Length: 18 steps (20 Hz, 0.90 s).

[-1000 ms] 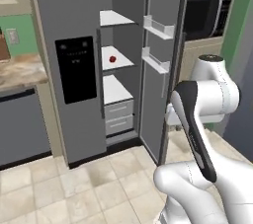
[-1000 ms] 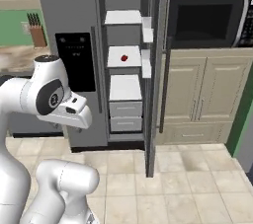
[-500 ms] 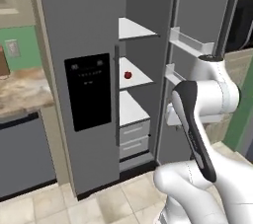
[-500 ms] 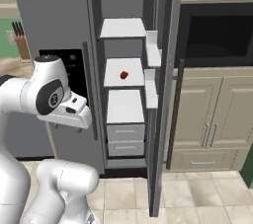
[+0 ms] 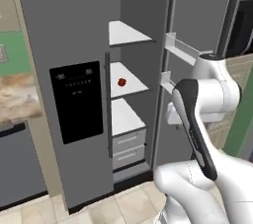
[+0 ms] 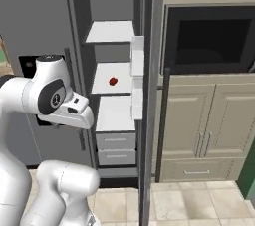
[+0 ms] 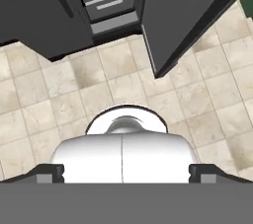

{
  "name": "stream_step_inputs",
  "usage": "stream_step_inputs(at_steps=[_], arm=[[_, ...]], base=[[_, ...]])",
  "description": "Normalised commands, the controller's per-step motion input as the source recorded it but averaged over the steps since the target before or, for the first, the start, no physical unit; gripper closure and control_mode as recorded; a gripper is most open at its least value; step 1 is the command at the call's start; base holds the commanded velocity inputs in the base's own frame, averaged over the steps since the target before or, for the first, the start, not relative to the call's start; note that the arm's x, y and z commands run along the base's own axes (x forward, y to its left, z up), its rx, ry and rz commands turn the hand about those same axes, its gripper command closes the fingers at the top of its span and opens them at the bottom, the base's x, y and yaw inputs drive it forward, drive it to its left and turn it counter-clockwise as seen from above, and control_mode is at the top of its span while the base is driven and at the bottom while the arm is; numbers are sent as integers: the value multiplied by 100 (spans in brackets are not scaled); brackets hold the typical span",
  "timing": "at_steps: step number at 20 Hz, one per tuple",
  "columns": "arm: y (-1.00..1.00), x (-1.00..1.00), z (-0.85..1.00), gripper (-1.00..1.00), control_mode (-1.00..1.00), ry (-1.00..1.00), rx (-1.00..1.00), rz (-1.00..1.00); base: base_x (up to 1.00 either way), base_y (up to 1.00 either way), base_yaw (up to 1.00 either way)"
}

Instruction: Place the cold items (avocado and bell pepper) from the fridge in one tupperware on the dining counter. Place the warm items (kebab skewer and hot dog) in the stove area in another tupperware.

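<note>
Bell pepper (image 5: 121, 82) on fridge (image 5: 74, 45) shelf, pincer (image 7: 126, 173) open above floor

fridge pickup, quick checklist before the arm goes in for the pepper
1. Fridge door open: ok, the right door stands swung wide and the white shelves show.
2. Bell pepper found: ok, a small red lump on the middle shelf, also in the right base view.
3. Avocado found: cannot tell, no green lump is visible on the shelves.
4. Gripper open and empty: ok, the finger tips stand far apart with nothing between them.
5. Gripper aimed at the shelf: not ok, the hand view looks down at the floor tiles in front of the fridge.
</note>
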Motion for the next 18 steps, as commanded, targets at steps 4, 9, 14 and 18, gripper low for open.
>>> stream_step_inputs(at_steps=[4, 9, 14, 18], arm=[[0, 0, 0, -100, 100, 0, 0, 0], [0, 0, 0, -100, 100, 0, 0, 0], [0, 0, 0, -100, 100, 0, 0, 0], [0, 0, 0, -100, 100, 0, 0, 0]], base=[[86, 19, 0], [84, 1, 0], [28, -16, 1], [6, -35, 0]])
